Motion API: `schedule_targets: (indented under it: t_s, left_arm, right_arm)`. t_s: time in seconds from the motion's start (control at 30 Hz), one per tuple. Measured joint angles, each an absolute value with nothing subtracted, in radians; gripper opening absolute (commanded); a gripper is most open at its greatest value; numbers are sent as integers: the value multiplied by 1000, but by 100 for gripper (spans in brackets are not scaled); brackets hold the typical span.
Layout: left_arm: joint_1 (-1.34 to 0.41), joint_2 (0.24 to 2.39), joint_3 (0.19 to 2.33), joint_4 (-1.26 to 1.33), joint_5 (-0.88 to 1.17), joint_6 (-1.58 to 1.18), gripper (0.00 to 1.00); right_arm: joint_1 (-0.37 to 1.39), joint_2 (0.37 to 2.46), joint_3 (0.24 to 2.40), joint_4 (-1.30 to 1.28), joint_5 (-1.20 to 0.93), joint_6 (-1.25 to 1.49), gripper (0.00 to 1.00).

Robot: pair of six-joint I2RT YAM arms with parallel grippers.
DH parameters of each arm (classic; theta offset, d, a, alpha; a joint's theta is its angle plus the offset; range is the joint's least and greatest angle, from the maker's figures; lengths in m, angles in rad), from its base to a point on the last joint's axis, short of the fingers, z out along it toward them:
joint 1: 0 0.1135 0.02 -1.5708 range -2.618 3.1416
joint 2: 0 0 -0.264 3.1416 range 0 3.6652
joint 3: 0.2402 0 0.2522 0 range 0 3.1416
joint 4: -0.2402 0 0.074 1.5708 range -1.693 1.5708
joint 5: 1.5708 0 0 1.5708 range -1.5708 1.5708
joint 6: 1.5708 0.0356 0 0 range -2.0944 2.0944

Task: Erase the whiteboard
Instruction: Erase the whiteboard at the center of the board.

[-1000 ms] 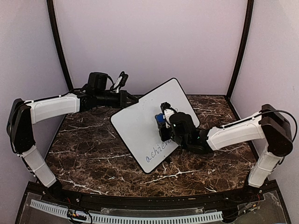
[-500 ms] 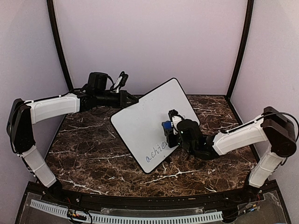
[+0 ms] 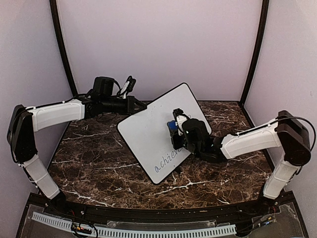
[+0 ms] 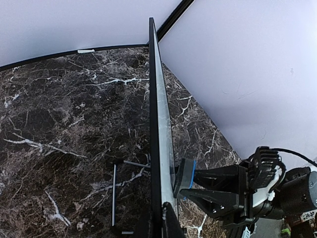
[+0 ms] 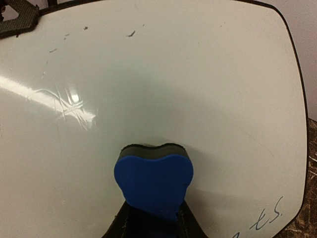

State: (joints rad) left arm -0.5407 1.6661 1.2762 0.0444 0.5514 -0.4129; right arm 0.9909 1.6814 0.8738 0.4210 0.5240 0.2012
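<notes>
Pressing heart-shaped blue eraser against glossy whiteboard

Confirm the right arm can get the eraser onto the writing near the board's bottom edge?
Probably yes. The right gripper holds the eraser against the whiteboard just above the writing, on the same face with nothing between. The left gripper clamps the far edge, out of the way.

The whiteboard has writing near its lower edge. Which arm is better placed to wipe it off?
Right. The right hand holds the blue eraser against the whiteboard, just above the writing. The left hand grips the board's upper edge and props it up, so it is busy.
</notes>
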Motion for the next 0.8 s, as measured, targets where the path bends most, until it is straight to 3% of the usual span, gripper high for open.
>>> schedule_targets:
  t_s: [0.33, 0.8]
  left_arm:
    - [-541, 1666, 1277, 44, 552, -412, 0]
    - [-541, 1666, 1277, 44, 553, -413, 0]
  right_arm:
    - [965, 1711, 955, 460, 505, 158, 23]
    - [955, 1642, 741, 482, 490, 222, 23]
